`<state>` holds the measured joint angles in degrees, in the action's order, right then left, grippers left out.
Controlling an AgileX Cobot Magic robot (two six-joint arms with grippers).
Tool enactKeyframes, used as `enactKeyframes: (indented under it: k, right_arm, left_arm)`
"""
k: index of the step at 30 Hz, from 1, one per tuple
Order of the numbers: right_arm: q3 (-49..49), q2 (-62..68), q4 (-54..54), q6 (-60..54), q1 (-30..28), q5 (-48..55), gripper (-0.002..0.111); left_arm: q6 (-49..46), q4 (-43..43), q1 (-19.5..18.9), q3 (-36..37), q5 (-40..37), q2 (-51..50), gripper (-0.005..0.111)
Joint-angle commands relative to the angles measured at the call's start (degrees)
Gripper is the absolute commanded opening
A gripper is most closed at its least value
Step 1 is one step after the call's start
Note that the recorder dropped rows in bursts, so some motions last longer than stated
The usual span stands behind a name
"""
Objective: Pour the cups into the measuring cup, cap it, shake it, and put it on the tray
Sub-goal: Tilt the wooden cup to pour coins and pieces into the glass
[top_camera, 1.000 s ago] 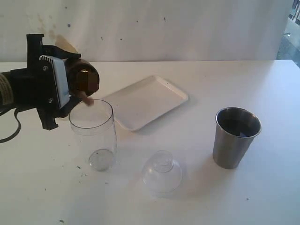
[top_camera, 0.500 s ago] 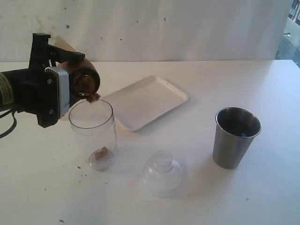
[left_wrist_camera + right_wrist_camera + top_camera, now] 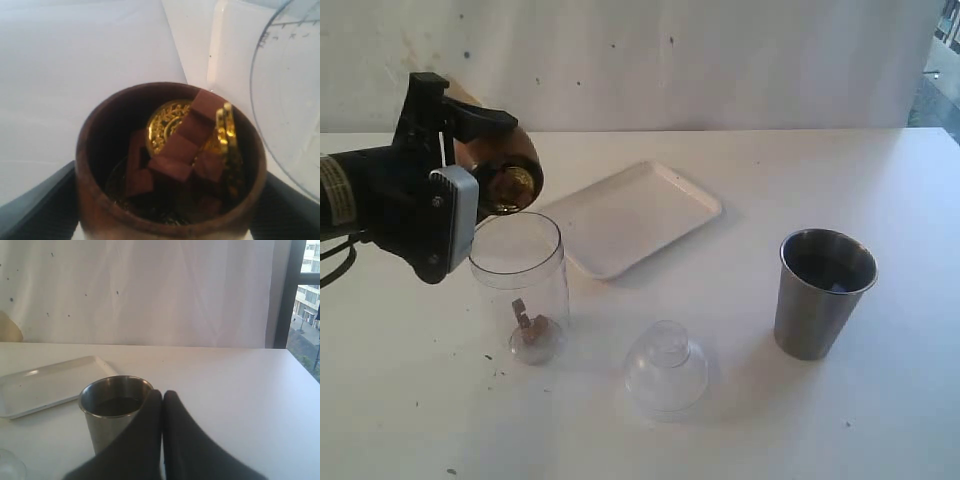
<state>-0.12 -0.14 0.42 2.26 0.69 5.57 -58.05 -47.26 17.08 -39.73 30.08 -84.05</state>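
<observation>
My left gripper (image 3: 480,190) is shut on the brown wooden cup (image 3: 500,170), tipped on its side with its mouth just above the rim of the clear measuring cup (image 3: 517,285). A few brown pieces lie at the measuring cup's bottom. In the left wrist view the wooden cup (image 3: 167,165) holds brown blocks and gold coins, gripped between dark fingers (image 3: 37,210), with the measuring cup's rim (image 3: 290,110) close beside it. The steel tumbler (image 3: 822,292) stands at the right. My right gripper (image 3: 162,395) is shut and empty in front of the tumbler (image 3: 116,412). The white tray (image 3: 628,215) lies at the back.
A clear dome cap (image 3: 665,368) rests on the table in front, between the measuring cup and the tumbler. The tray (image 3: 47,385) also shows in the right wrist view. A cable runs off the left arm at the table's left edge.
The left gripper has tipped the wooden cup further and shifted a little to the right. Brown pieces have dropped from it into the bottom of the measuring cup.
</observation>
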Motion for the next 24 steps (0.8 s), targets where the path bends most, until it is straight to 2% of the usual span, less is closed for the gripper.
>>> enactKeyframes:
  k: [1, 10, 15, 18, 24]
  right_arm:
    - [0.12, 0.14, 0.01, -0.03, 0.43, -0.82, 0.0]
    - [0.12, 0.14, 0.01, -0.03, 0.43, -0.82, 0.0]
    - [0.12, 0.14, 0.01, -0.03, 0.43, -0.82, 0.0]
    - [0.12, 0.14, 0.01, -0.03, 0.43, -0.82, 0.0]
    - [0.12, 0.14, 0.01, -0.03, 0.43, -0.82, 0.0]
  left_arm:
    - [-3.01, 0.75, 0.31, -0.35, -0.94, 0.06, 0.0]
    - [-3.5, 0.75, 1.63, -0.35, -1.28, 1.32, 0.0]
    - [-3.99, 0.86, 2.74, -0.35, -4.54, 2.05, 0.0]
    - [-7.35, 0.86, 2.74, -0.35, -7.17, 2.05, 0.0]
    - [-9.26, 2.18, 3.03, -0.35, -5.75, 2.05, 0.0]
